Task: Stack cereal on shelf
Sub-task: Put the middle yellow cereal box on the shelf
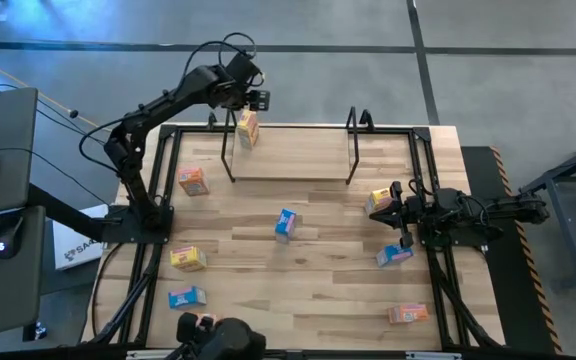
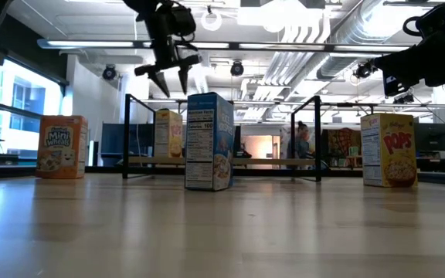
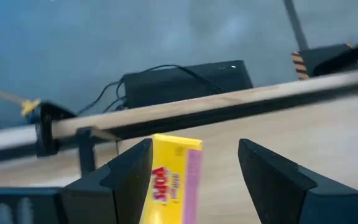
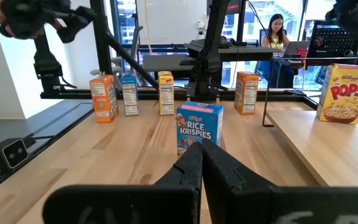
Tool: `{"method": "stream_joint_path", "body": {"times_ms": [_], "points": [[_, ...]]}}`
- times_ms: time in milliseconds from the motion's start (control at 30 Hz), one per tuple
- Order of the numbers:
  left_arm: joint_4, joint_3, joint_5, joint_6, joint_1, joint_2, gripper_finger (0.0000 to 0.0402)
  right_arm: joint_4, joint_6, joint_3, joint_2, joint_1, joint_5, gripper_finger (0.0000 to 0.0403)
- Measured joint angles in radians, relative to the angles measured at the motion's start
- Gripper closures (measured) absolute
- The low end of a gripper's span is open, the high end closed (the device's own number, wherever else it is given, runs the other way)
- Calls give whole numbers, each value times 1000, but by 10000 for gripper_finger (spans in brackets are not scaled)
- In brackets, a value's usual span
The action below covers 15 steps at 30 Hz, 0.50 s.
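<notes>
The shelf [image 1: 290, 158] is a black rod frame with a light wooden board, standing at the table's far side. A yellow cereal box [image 1: 247, 128] stands upright on the board's left end; it also shows in the low view [image 2: 168, 133]. My left gripper [image 1: 256, 100] hangs open above that box; in the left wrist view its fingers stand on either side of the box top [image 3: 174, 174] without touching it. My right gripper [image 4: 201, 157] is shut and empty, raised at the table's right side beside another yellow box [image 1: 379, 200]. A blue box [image 1: 286, 224] stands mid-table.
More boxes stand about the table: orange [image 1: 192, 180] and yellow [image 1: 187, 258] at the left, blue [image 1: 186, 297] near the front left, blue [image 1: 393, 255] and orange [image 1: 408, 313] at the right. Black frames [image 1: 428, 160] line the table's edges. A person sits in the room beyond [image 4: 277, 31].
</notes>
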Motion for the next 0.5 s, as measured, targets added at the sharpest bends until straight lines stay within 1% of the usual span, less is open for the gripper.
{"method": "stream_joint_path", "body": {"times_ms": [67,133,233,300,333,433,500], "points": [[4,-1,14,40,-8,-25,172,0,0,0,0,0,0,402],[38,-9,5,74,-22,-67,172,0,0,0,0,0,0,402],[66,-54,-54,124,-47,-148,172,0,0,0,0,0,0,402],[120,-120,-114,119,-67,-216,172,0,0,0,0,0,0,402],[146,-161,-127,106,-73,-253,172,0,0,0,0,0,0,402],[272,-312,-104,81,-90,-372,172,0,0,0,0,0,0,402],[368,-417,-51,87,-106,-450,172,0,0,0,0,0,0,402]]}}
